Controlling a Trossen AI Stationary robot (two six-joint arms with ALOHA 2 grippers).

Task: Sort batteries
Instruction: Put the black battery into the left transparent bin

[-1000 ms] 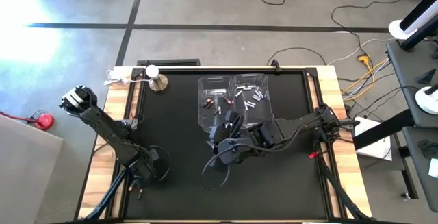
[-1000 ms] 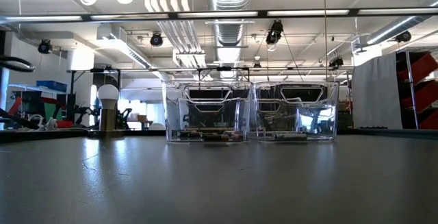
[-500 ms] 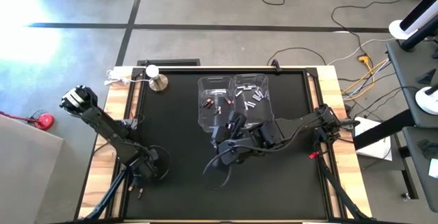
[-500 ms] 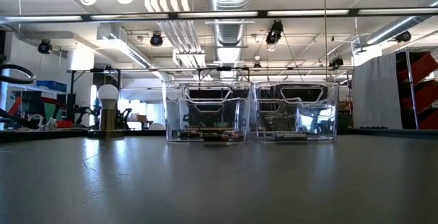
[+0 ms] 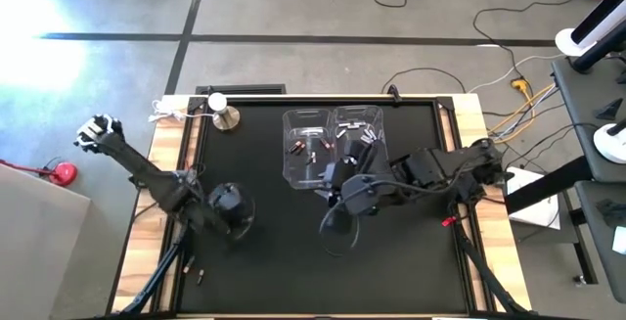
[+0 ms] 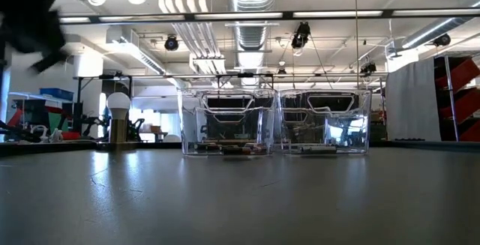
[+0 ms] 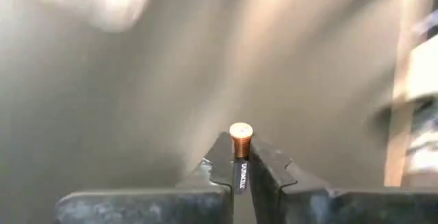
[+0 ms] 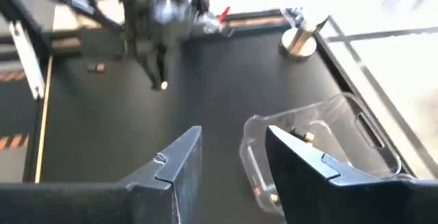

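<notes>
With the left gripper (image 7: 239, 172) holding a copper-topped cylindrical battery (image 7: 240, 142) pinched upright in near-closed jaws over the counter's left side, it should travel level to the left clear plastic bin (image 5: 309, 149), while the right gripper (image 8: 233, 159), jaws parted and empty, waits nearby.

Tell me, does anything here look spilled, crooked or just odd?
Mostly tidy: both bins stand upright side by side with batteries inside. One oddity: a couple of small batteries lie loose on the table's front left edge, far from the bins. The left gripper is shut on a copper-topped battery; the right gripper is open by the bins.
</notes>
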